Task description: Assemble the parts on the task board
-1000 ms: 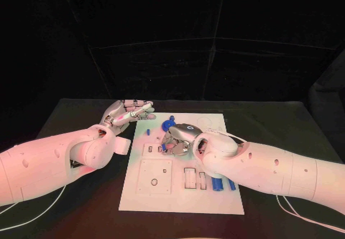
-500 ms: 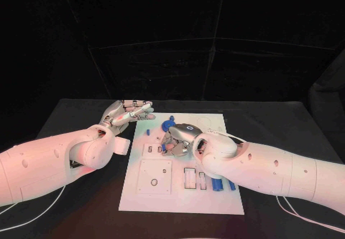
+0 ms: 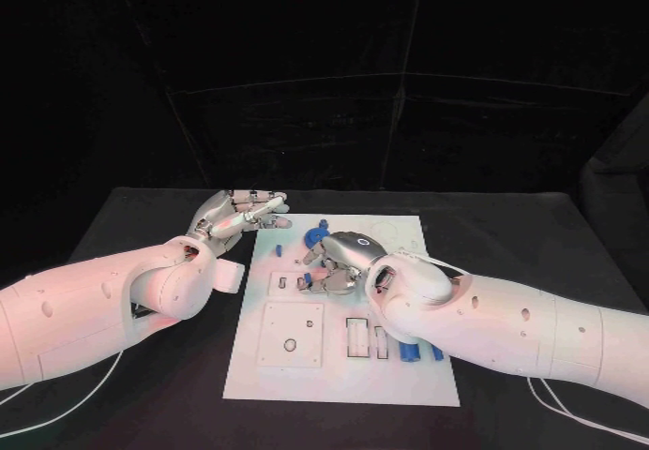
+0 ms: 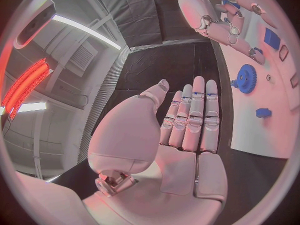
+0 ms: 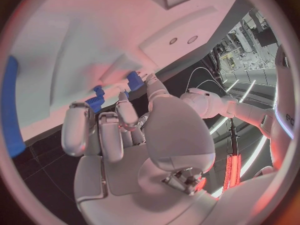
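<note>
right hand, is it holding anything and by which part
The right hand is letting go of a small blue part over the task board. The left hand holds nothing.

Dim scene, pinkish glow, fisheye warping

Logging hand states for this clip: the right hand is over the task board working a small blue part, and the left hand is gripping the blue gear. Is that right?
Not quite. The left hand holds nothing: the left wrist view shows its fingers straight, over the black table beside the task board, apart from the blue gear. The right hand is indeed over the board at a small blue part.
</note>
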